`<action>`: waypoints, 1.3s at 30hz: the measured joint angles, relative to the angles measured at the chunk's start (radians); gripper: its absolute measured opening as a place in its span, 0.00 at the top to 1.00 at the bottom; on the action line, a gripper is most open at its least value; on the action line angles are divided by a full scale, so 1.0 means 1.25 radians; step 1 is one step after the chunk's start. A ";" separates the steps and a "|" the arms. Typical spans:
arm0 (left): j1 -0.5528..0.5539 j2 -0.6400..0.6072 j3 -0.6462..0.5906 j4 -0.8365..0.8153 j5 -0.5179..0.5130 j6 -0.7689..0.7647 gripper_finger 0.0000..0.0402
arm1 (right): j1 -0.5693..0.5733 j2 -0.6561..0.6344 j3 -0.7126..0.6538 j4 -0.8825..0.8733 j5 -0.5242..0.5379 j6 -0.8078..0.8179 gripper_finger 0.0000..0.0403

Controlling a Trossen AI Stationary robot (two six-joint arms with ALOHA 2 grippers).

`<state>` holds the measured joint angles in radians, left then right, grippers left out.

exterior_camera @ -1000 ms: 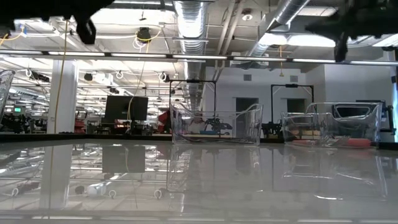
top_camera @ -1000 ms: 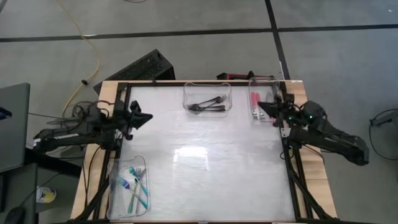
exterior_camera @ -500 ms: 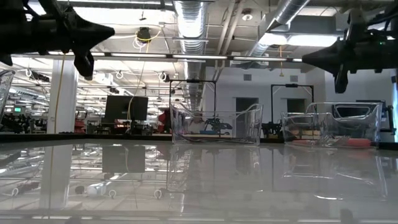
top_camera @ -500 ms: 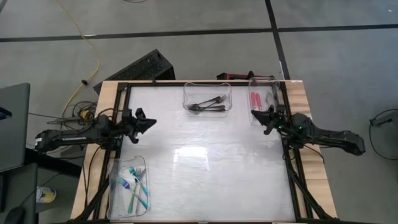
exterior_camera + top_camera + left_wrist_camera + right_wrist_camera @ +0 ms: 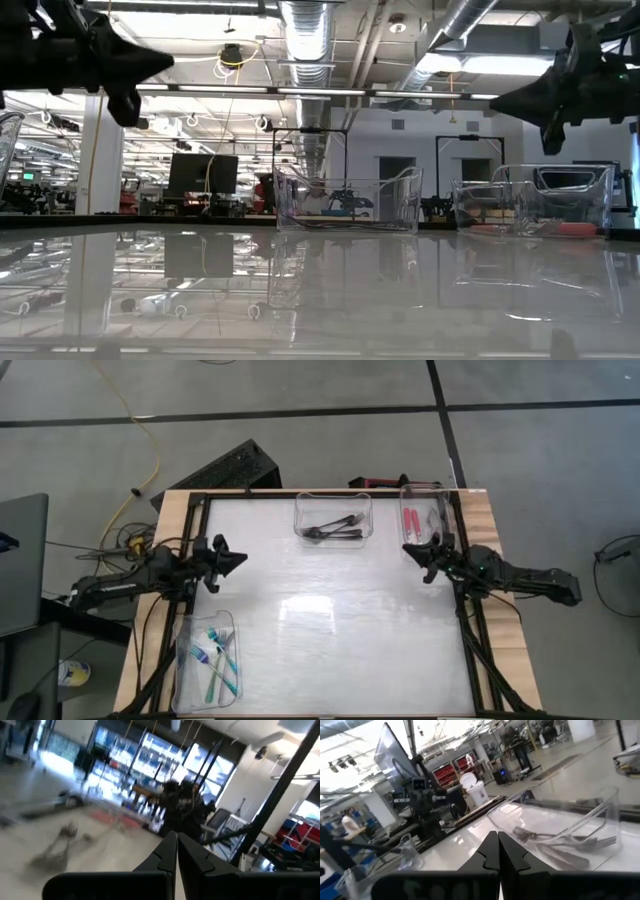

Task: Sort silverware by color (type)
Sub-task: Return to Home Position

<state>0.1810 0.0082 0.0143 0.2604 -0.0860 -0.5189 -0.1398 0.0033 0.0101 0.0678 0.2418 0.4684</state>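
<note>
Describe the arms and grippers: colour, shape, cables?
Both the left arm and right arm are slim, jointed and black. The left gripper and right gripper each end in two black fingers tapering to a point. Dark cables bunch by the left arm's base.

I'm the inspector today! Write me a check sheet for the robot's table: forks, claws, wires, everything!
Surface: glossy white table, wooden edges.
Job's things: dark forks in the far middle bin; pink forks in the far right bin; teal forks in the near left bin; none loose.
Clutter: nothing seen.
Grippers: left gripper at the left edge, right gripper beside the far right bin; both shut, empty, raised off the table.
Cables: yellow cable on the floor; dark wires by the left arm's base.
Surroundings: grey floor; black object behind the table.
</note>
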 joint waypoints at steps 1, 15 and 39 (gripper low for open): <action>0.000 -0.001 0.001 0.005 -0.005 0.012 1.00 | 0.005 0.003 -0.001 0.000 0.008 -0.004 0.96; 0.000 -0.004 0.000 -0.102 0.054 0.098 1.00 | 0.012 0.001 0.087 -0.284 0.013 -0.180 0.95; 0.000 -0.001 0.001 -0.197 0.030 0.141 1.00 | 0.012 0.044 0.080 -0.323 -0.026 -0.172 0.90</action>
<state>0.1814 0.0063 0.0151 0.0147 -0.0479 -0.3431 -0.1246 0.0587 0.1097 -0.3355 0.2091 0.2539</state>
